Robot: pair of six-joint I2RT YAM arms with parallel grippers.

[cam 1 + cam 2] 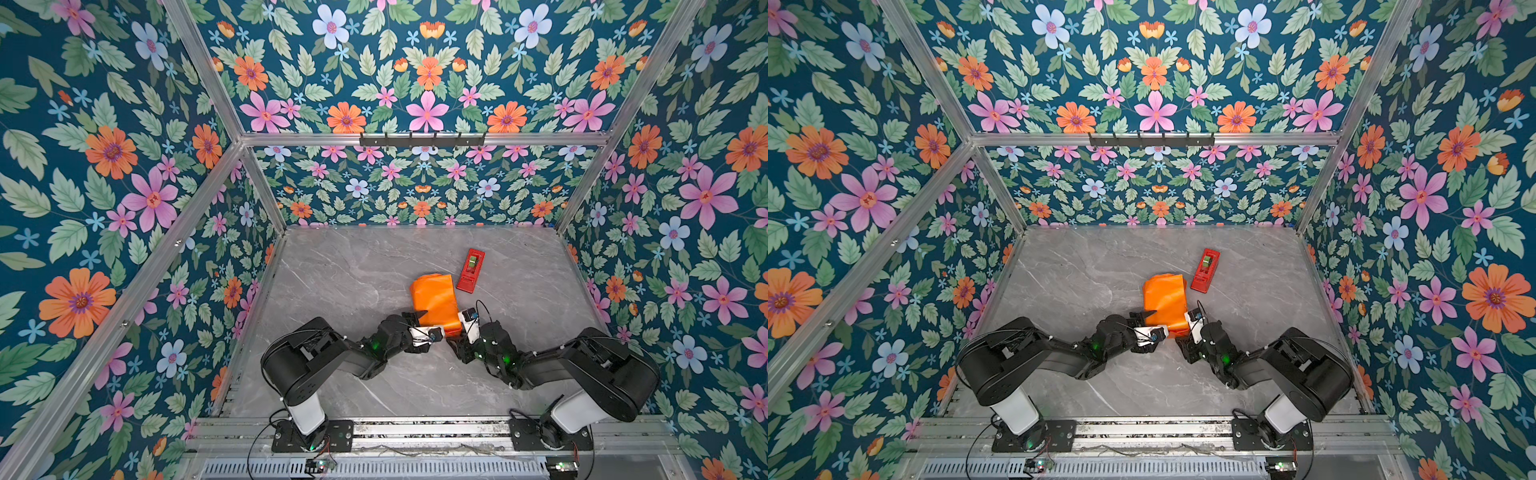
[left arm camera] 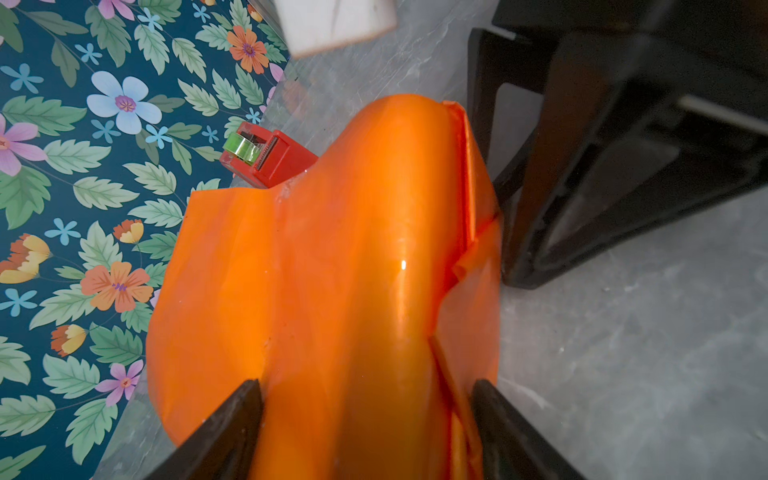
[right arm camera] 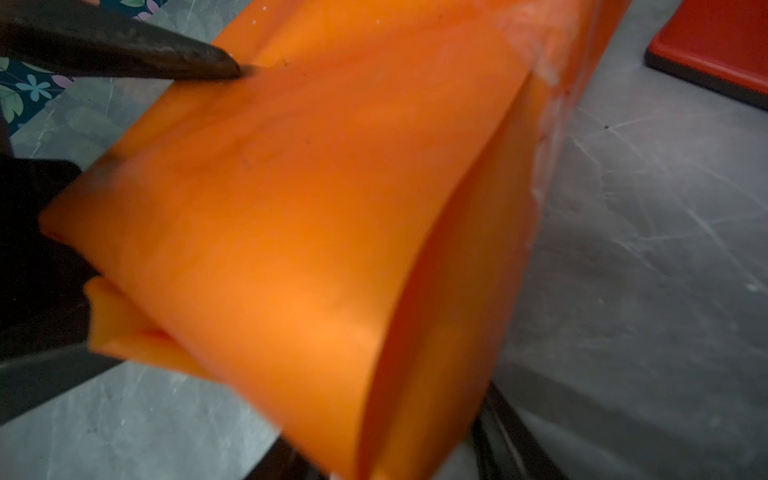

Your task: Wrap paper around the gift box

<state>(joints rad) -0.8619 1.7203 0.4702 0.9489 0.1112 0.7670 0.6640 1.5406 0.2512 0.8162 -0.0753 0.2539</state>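
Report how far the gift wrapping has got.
Done: the paper is folded over into a bundle; the gift box is hidden, presumably inside. In hand: the left gripper and right gripper both straddle its near end; grip unclear. Left: that end looks open, and the tape dispenser lies beside it, unheld, so end folds and taping probably remain.

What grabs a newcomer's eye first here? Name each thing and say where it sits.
The bright orange paper, bundled into a glossy parcel near the middle of the grey marble table, stands out first. The left gripper and right gripper meet at its near end. A red tape dispenser lies just off its far right corner, and loud floral walls surround everything.
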